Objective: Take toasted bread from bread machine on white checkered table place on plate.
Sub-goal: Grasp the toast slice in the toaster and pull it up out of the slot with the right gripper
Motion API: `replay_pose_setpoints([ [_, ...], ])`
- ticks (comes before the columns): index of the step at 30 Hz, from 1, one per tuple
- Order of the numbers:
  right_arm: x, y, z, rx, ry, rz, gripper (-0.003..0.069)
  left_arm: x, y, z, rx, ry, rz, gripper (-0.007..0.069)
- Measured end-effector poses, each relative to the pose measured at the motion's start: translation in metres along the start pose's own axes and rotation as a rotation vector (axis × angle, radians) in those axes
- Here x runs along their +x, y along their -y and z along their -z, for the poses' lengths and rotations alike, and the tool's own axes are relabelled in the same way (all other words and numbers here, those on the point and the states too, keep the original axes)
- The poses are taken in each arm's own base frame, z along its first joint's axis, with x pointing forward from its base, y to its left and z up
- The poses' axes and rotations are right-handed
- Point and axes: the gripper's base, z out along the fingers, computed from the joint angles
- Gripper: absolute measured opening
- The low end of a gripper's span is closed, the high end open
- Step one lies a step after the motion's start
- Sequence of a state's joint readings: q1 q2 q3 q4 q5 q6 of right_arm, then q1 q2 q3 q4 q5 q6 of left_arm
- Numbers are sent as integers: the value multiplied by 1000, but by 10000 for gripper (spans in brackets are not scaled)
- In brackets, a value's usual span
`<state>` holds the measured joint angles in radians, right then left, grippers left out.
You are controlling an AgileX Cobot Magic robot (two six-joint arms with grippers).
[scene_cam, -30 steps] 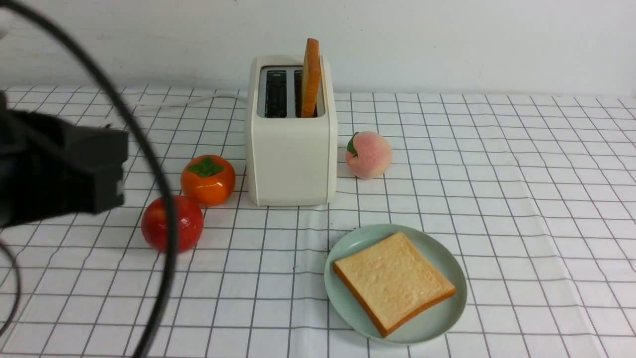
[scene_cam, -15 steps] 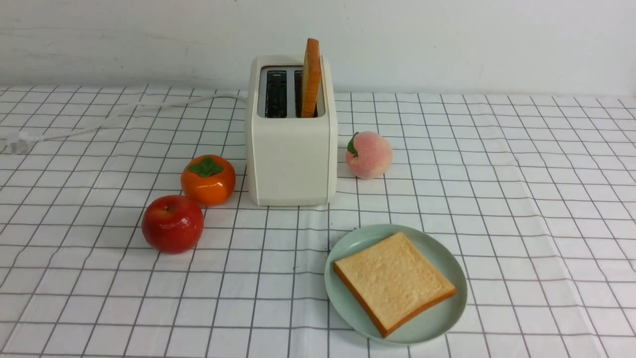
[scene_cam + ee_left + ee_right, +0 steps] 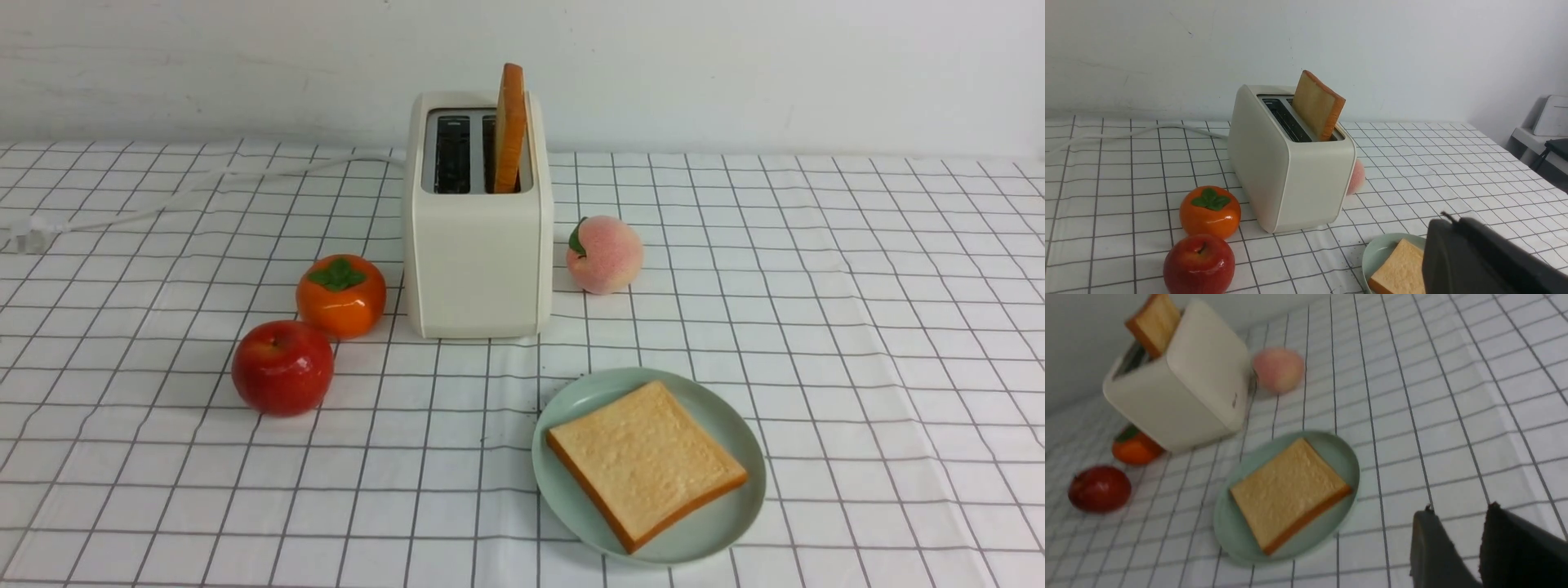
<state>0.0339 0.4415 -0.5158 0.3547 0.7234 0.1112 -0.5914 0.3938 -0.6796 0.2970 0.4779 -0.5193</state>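
One slice plated, one still standing in the toaster

White checkered desk [image 3: 816, 343] viewed from the robot's side. Cream toaster [image 3: 479, 261] seen upright at the far side, left of centre; its left slot empty. In its right slot, one toasted slice [image 3: 510, 131] is held upright, much of it exposed above the grey top. Second slice [image 3: 649, 461] laid flat on the pale green plate [image 3: 575, 527], placed near, right of the toaster; slice turned at an angle to the checks, rim left bare around it.

Peach [image 3: 606, 254] noted just right of the toaster. Persimmon [image 3: 341, 296] noted to its left, with red apple [image 3: 283, 367] nearer, beside it. White cord [image 3: 188, 196] run out leftward from the toaster, far side, ending in a plug [image 3: 31, 234].

Left jaws [image 3: 1457, 224]: closed, nothing gripped. Right jaws [image 3: 1461, 510]: parted slightly, nothing held between them. Both pairs are seen only in the wrist views, clear of toast and plate.
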Motion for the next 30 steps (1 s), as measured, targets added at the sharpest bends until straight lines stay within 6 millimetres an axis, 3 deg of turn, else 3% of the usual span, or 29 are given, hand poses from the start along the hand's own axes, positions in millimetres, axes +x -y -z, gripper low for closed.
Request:
replay_pose_setpoints([
  [2,-28,-16,-5,3,-203,94,162,0,0,-2,0,-7,3,-13],
  [5,-62,-28,-31,-8,-420,142,119,1,1,-2,3,-10,9,-13],
  [10,-109,-50,-74,-69,-488,174,36,1,1,-4,8,-20,24,-13],
  [14,-133,-98,-114,-165,-465,261,20,2,2,-4,9,-24,28,-13],
  [15,-136,-100,-113,-166,-455,266,20,2,2,-4,9,-24,28,-13],
  [17,-147,-141,-140,-215,-405,328,23,2,2,-4,10,-24,31,-13],
  [22,-153,-196,-185,-257,-323,414,72,2,2,-4,10,-24,31,-13],
  [26,-152,-237,-233,-275,-246,470,202,2,2,-4,10,-24,31,-13],
  [27,-150,-236,-237,-269,-254,472,210,2,2,-4,10,-24,31,-13],
  [29,-152,-246,-262,-242,-207,477,314,2,2,-4,10,-24,31,-13],
  [30,-155,-247,-262,-239,-191,476,340,2,2,-4,10,-24,31,-13],
])
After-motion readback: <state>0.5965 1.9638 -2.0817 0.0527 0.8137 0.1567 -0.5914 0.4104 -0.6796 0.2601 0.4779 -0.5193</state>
